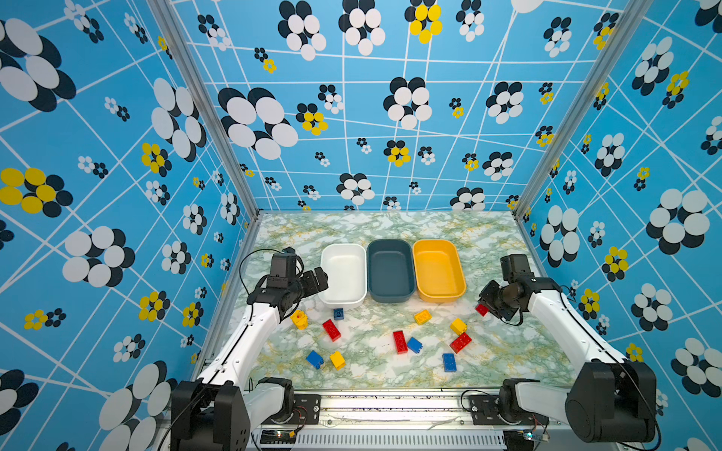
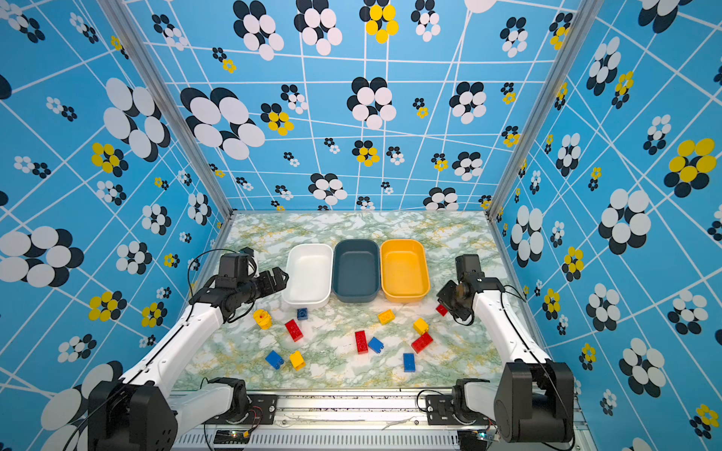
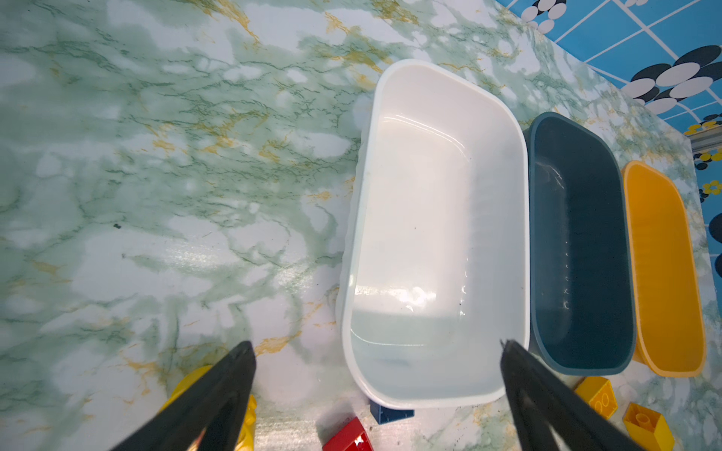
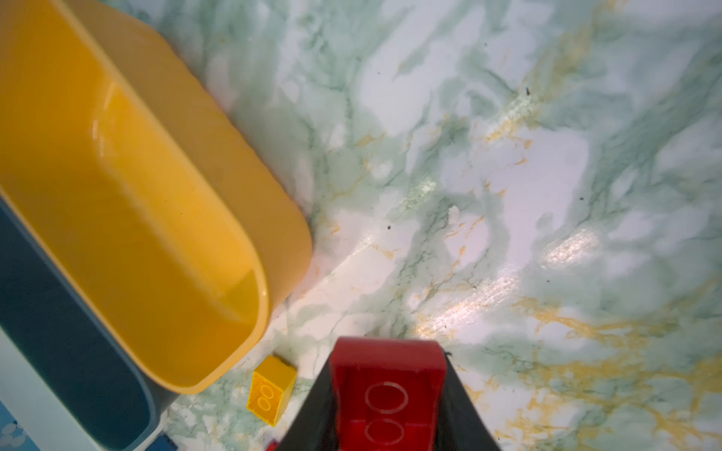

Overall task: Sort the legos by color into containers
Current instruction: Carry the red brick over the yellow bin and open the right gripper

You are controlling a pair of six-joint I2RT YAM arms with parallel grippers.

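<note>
My right gripper [image 1: 483, 307] hangs to the right of the yellow-orange container [image 1: 439, 291], shut on a red lego [image 4: 386, 390] that is lifted off the table. My left gripper [image 3: 377, 344] stands open and holds nothing, at the near left corner of the white container [image 1: 344, 298]. The dark slate container [image 1: 390, 296] sits between the other two. All three look empty. Several loose legos lie in front: yellow [image 1: 299, 319], blue [image 1: 338, 313] and red [image 1: 331, 330].
The marble-patterned table [image 1: 371, 375] is boxed in by patterned walls at the back and both sides, with metal posts at the corners. A metal rail [image 1: 390, 406] with both arm bases runs along the front edge.
</note>
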